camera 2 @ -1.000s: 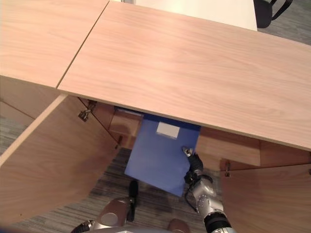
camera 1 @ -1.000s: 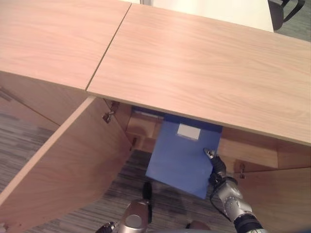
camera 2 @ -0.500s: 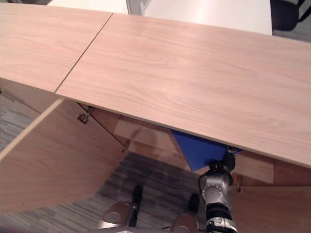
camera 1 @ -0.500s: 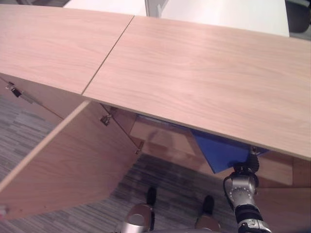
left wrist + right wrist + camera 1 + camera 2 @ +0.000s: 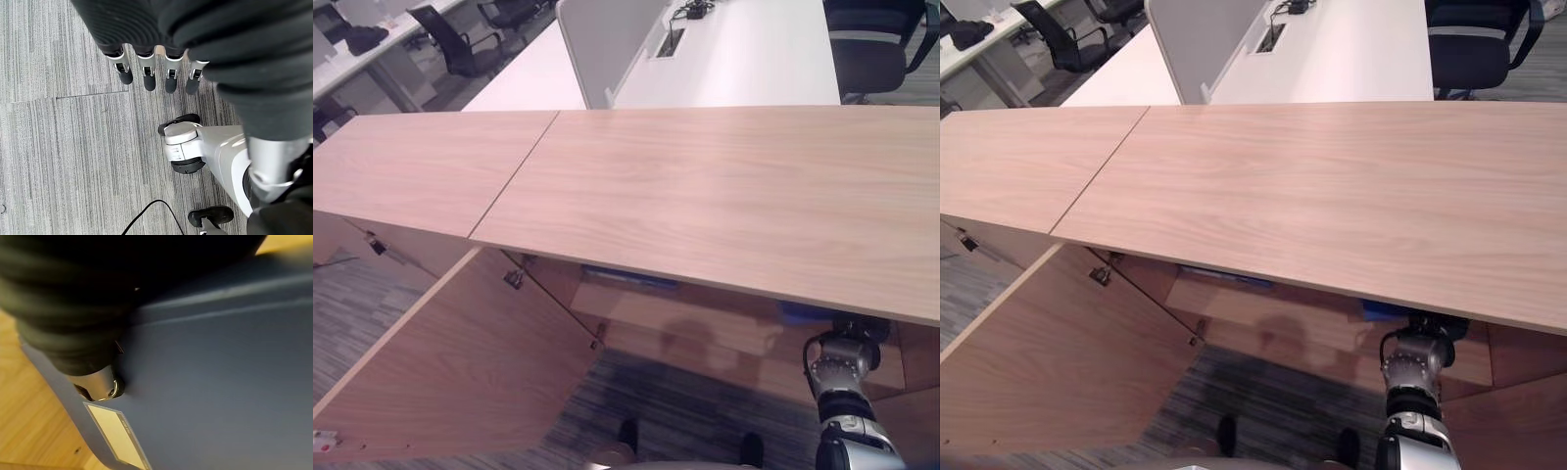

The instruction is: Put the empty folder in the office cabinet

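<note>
Presently: blue folder (image 5: pixel 220 382) inside open cabinet (image 5: pixel 685 313), right hand (image 5: pixel 98 382) against it, grip indiscernible; left hand (image 5: pixel 156 73) relaxed above floor (image 5: pixel 63 161).

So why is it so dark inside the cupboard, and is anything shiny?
Left eye view: the cupboard top shades the inside, a soft shadow lies on the shelf, and the top has a pale sheen, no hard glare. Right wrist view: the right hand sits close over the blue folder and dims it. Left wrist view: the carpet is evenly lit.
</note>
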Tool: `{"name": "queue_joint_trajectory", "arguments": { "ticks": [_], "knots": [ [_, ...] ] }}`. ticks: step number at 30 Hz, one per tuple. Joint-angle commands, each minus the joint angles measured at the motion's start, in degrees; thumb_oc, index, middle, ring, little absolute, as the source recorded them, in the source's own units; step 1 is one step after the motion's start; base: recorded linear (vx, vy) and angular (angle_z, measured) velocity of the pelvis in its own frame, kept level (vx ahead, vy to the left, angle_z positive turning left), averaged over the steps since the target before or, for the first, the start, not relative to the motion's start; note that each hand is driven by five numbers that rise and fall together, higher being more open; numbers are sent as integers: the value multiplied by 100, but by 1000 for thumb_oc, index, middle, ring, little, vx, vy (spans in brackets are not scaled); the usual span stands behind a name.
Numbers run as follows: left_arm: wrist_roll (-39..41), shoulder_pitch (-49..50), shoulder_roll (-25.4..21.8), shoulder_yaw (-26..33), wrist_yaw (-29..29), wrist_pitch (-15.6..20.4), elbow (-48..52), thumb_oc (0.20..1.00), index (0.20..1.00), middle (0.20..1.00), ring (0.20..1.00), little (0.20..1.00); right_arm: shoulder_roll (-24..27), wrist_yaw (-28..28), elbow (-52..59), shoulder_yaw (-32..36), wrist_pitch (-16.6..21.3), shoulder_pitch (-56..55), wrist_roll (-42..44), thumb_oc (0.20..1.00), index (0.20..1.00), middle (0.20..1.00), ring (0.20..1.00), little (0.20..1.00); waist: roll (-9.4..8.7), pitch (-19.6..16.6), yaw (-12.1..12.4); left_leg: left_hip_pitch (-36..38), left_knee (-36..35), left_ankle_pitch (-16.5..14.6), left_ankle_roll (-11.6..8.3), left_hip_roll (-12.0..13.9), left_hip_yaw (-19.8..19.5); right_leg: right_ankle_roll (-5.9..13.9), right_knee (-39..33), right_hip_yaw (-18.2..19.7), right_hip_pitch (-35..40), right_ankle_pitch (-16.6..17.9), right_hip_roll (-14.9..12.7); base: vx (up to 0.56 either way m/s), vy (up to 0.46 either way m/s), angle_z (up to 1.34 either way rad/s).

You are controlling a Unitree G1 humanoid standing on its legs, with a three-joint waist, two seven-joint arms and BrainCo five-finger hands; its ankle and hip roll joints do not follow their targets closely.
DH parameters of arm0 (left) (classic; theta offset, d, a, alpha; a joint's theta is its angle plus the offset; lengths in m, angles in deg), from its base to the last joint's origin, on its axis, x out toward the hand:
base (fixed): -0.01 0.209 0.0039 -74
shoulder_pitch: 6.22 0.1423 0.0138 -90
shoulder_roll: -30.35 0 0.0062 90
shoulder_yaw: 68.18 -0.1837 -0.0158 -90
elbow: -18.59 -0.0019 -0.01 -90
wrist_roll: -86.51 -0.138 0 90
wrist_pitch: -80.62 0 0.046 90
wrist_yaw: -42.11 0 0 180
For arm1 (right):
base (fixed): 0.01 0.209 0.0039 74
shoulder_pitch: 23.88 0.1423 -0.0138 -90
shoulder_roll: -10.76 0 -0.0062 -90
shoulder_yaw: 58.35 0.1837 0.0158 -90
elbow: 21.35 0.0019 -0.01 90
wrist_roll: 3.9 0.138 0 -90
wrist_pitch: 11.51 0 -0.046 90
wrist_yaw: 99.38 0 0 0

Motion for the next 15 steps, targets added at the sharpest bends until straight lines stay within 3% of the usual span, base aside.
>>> {"name": "queue_joint_trajectory", "arguments": {
  "ticks": [1, 3, 5, 6, 7, 8, 10, 11, 15],
  "knots": [
    [154, 20, -493, -437, 111, 0, -17, 1000, 1000, 1000, 1000, 1000, 1069, 35, 258, 655, 641, 621, 521, 200, 200, 200, 200, 200, -205, 316, -68, -381, 926, 302, -387, 539, -34, 85, 183, -350, 748, -1069, -139, -20, -119, 22],
    [154, 5, -482, -500, 117, -15, 56, 1000, 1000, 1000, 1000, 1000, 1172, 9, 238, 632, 640, 731, 561, 200, 200, 200, 200, 200, -158, 382, -130, -447, 1095, 383, -397, 568, -4, 43, 209, -405, 795, -1106, -133, -1, -70, 24],
    [140, -24, -415, -672, 76, -29, 170, 1000, 1000, 1000, 1000, 1000, 1442, -100, 147, 529, 648, 1026, 605, 200, 200, 200, 200, 200, -76, 438, -195, -581, 1115, 267, -351, 465, 48, 25, 236, -469, 864, -1166, -151, 53, -54, 17],
    [163, -43, -397, -718, 59, -47, 182, 1000, 1000, 1000, 1000, 1000, 1499, -127, 163, 462, 644, 1115, 555, 200, 200, 200, 200, 200, -50, 450, -167, -658, 1033, 235, -324, 321, -47, 17, 243, -428, 858, -1153, -124, 97, -29, 13],
    [263, -181, -353, -847, -51, -65, 141, 1000, 1000, 1000, 1000, 1000, 1618, -213, 139, 247, 622, 1498, 461, 200, 200, 200, 200, 200, -10, 528, -42, -980, 887, 213, -269, -120, -468, 24, 257, -317, 782, -1153, -115, 96, -10, 13],
    [306, -203, -333, -889, -97, -64, 101, 1000, 1000, 1000, 1000, 1000, 1538, -225, 103, 139, 628, 1646, 471, 200, 200, 200, 200, 200, 8, 517, -32, -976, 744, 168, -245, -184, -599, 39, 249, -283, 722, -1163, -98, 81, -4, 4],
    [313, -265, -340, -935, -167, -78, -24, 1000, 1000, 1000, 1000, 1000, 1515, -247, 57, -34, 648, 2075, 471, 200, 200, 200, 200, 200, 44, 479, -32, -941, 556, 187, -207, -199, -617, 45, 240, -199, 605, -1153, -39, 81, 16, -42],
    [537, -719, -94, -1481, -281, -155, 466, 1000, 1000, 1000, 1000, 1000, 1289, -455, -82, -438, 773, 2839, 516, 200, 200, 200, 200, 200, 21, 531, -35, -898, 409, 147, -193, -219, -495, 38, 259, -72, 438, -1148, -37, -23, 67, -61],
    [822, -884, -58, -1355, -614, 1, 371, 1000, 1000, 1000, 1000, 1000, 1785, -644, -1106, -811, 472, 3856, 478, 200, 200, 200, 200, 200, 180, 767, 11, -988, 256, 242, -135, -280, -281, 60, 430, 82, -63, -1017, -115, -99, 101, -63]
  ]
}}
